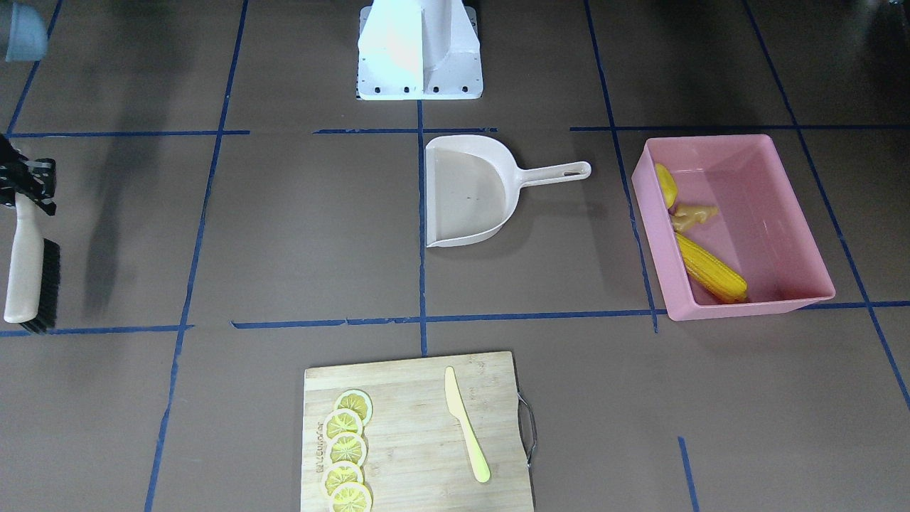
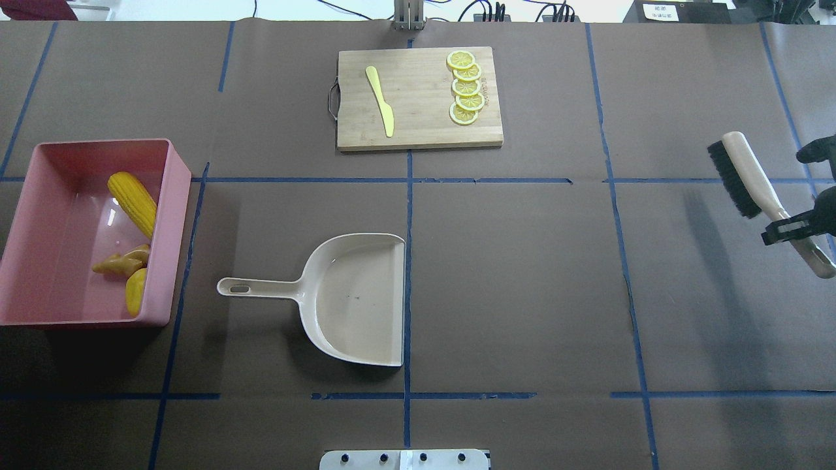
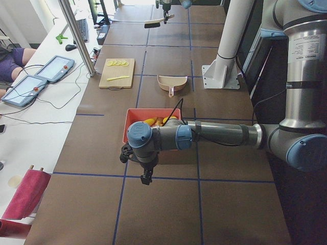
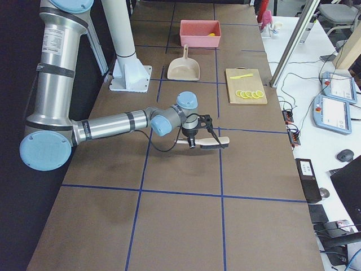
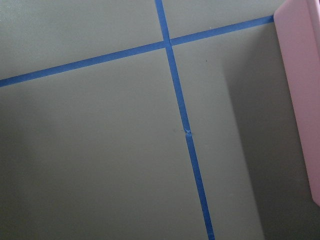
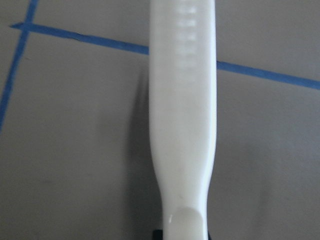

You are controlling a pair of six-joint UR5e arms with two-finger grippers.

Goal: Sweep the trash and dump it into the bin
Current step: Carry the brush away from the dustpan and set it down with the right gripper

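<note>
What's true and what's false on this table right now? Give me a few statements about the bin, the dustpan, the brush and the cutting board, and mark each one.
1. The corn cob lies inside the pink bin. True.
2. The ginger root sits in the dustpan. False: the dustpan is empty, and the ginger root is in the bin.
3. The right gripper has its jaws shut on the brush handle. True.
4. The knife lies on the bare table. False: the knife lies on the cutting board.
5. Five lemon slices sit in a row on the cutting board. True.
</note>
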